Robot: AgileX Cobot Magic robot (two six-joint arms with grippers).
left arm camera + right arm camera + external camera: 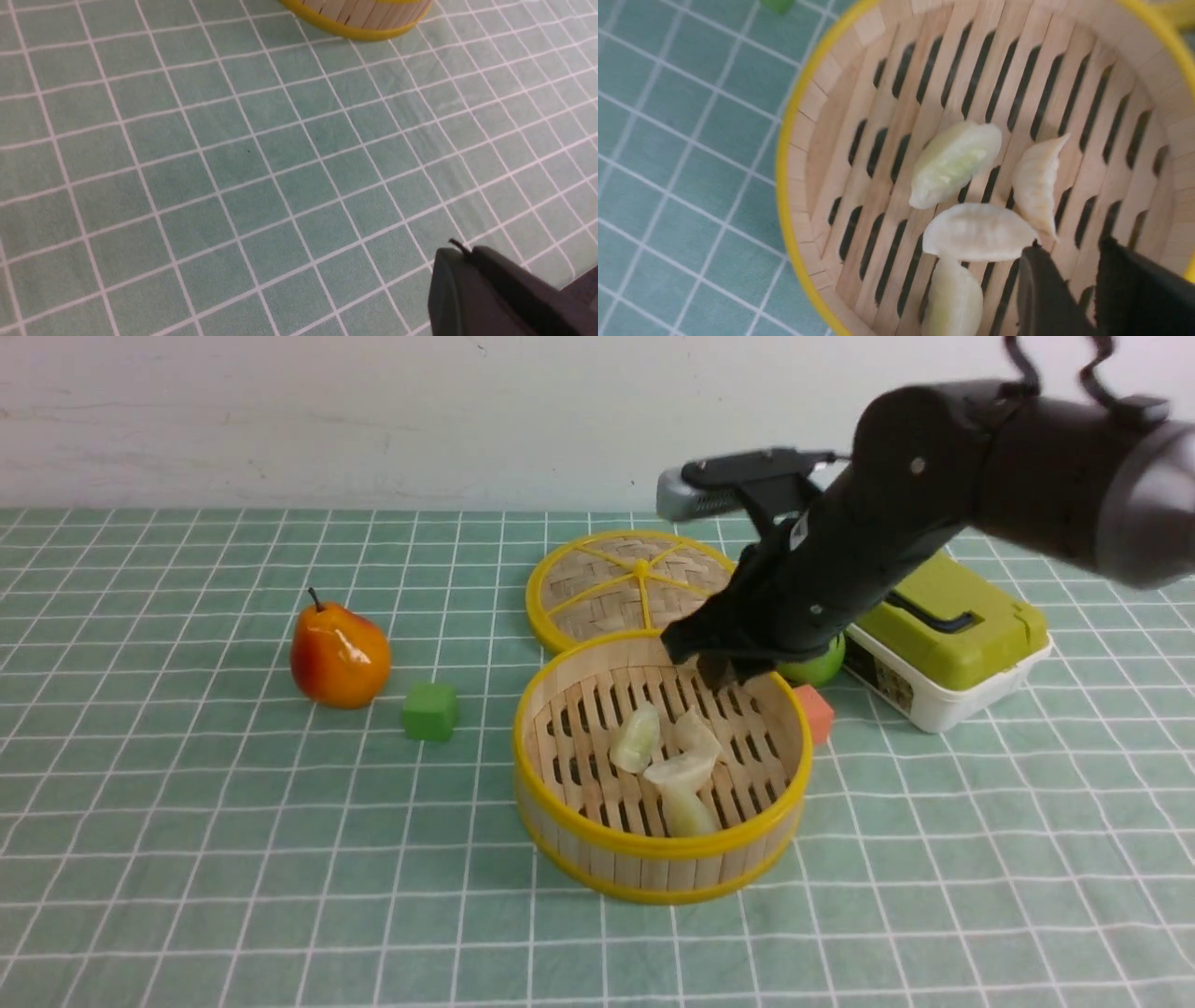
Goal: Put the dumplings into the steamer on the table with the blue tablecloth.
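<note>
The round bamboo steamer [571, 821] stands mid-table on the blue tablecloth [187, 859]. Several pale pleated dumplings lie close together on its slatted base: one [637, 737], another [698, 733], a third [680, 770] and one nearest me [689, 814]. In the right wrist view they show inside the steamer [784, 186], one of them at its middle [955, 163]. My right gripper [719, 667] [1083, 266] hovers over the steamer's far rim, its jaws a little apart and empty. My left gripper [460, 254] is shut and empty over bare cloth, short of the steamer [364, 23].
The flat woven lid [607, 583] lies just behind the steamer. A pear [339, 655] and a green cube [430, 711] sit to the left. An orange cube [815, 712], a green apple [822, 663] and a green-lidded white box [948, 635] sit to the right.
</note>
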